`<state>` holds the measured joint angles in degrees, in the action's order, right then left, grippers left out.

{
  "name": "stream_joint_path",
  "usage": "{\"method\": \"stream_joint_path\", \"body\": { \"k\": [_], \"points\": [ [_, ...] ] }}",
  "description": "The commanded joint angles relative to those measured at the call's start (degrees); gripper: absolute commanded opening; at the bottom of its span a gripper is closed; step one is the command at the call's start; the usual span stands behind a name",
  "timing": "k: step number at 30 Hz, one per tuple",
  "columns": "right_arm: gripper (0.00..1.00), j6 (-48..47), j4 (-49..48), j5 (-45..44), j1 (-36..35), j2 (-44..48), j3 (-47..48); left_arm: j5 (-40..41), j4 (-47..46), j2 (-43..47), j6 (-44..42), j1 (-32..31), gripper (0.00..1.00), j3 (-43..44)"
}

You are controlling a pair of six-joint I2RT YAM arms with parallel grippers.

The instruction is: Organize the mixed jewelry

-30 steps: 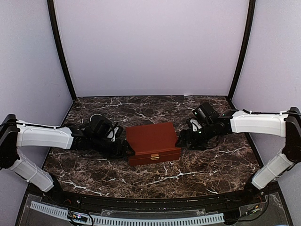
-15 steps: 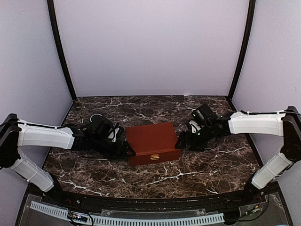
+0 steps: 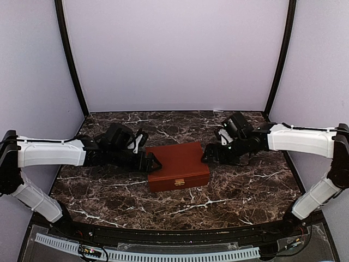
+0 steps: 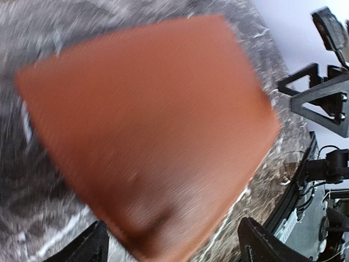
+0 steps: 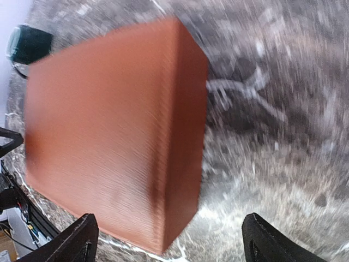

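The left fingers [image 4: 90,248] and right fingers [image 5: 82,240], both spread apart, are flanking the closed wooden box [image 3: 177,164] mid-frame, opening and lifting away from it.

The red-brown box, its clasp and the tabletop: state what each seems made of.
Box: probably wood, red-brown, satin finish; no grain lines show in the blurred right wrist view. Clasp: small, gold-coloured, likely brass-like metal. Tabletop: dark marble look with white veins, slightly glossy; real stone or printed laminate, cannot tell.
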<state>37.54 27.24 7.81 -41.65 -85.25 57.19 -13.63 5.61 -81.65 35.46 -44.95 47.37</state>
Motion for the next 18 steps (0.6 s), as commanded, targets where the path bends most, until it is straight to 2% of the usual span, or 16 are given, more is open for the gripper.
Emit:
{"method": "stream_joint_path", "body": {
  "k": [1, 3, 6, 10, 14, 18],
  "points": [
    [0.94, -4.3, -4.1, -4.3, -0.5, 0.4, 7.9, 0.4, -3.5, -3.3, -9.3, -0.2, 0.86, 9.2],
    [0.95, -6.0, -4.7, -5.8, -0.4, -2.3, 12.2, 0.4, -4.4, -7.6, -11.7, 0.7, 0.87, 13.6],
    [0.95, -8.3, -4.8, -7.8, 0.5, -7.9, 18.2, -4.3, -8.3, -14.1, -14.0, 3.9, 0.87, 19.3],
    [0.95, -10.2, -8.9, -7.4, 4.0, -12.7, 22.3, -7.9, -9.6, -20.7, -14.7, 11.2, 0.87, 25.5],
    [0.95, -11.4, -12.4, -6.4, 10.0, -14.2, 21.9, -6.5, -11.0, -21.4, -16.7, 20.2, 0.87, 26.4],
    [0.95, -13.3, -15.8, -6.5, 17.9, -12.6, 17.2, -5.4, -14.2, -17.2, -16.9, 30.1, 0.88, 21.1]
  ]
}}
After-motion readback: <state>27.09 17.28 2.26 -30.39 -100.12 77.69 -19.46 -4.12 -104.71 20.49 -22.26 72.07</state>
